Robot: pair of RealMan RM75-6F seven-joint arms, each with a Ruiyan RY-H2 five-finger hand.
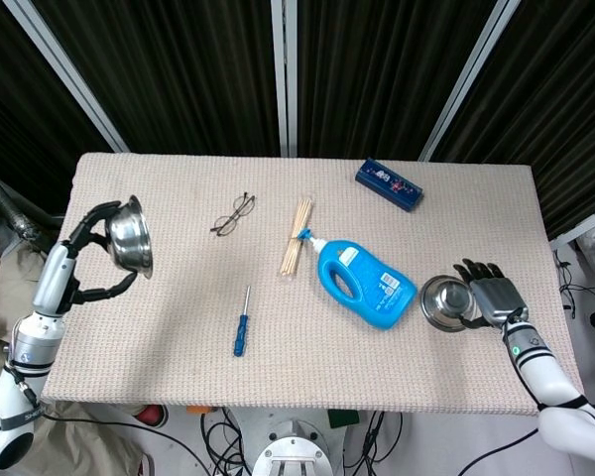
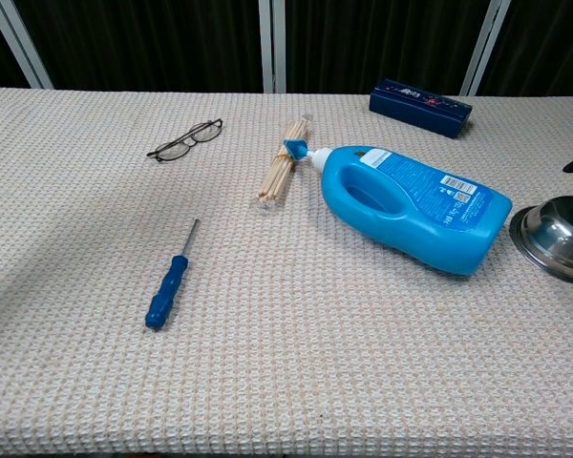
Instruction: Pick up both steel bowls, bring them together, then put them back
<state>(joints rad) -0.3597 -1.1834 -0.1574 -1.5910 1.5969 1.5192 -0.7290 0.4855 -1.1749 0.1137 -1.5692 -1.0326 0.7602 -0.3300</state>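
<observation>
Pickup is half done: our left hand [image 1: 79,260] grips one steel bowl [image 1: 130,231], tilted on edge above the counter [image 1: 278,347]. Our right hand [image 1: 488,296], fingers spread, reaches the other bowl [image 1: 444,302] beside the blue bottle [image 1: 365,283]. Next we judge it must close on that rim and lift.

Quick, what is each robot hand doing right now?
Left hand: holding a round steel bowl, lifted and tilted.
Right hand: fingers at the rim of the other steel bowl on the table; grip cannot be told.
</observation>
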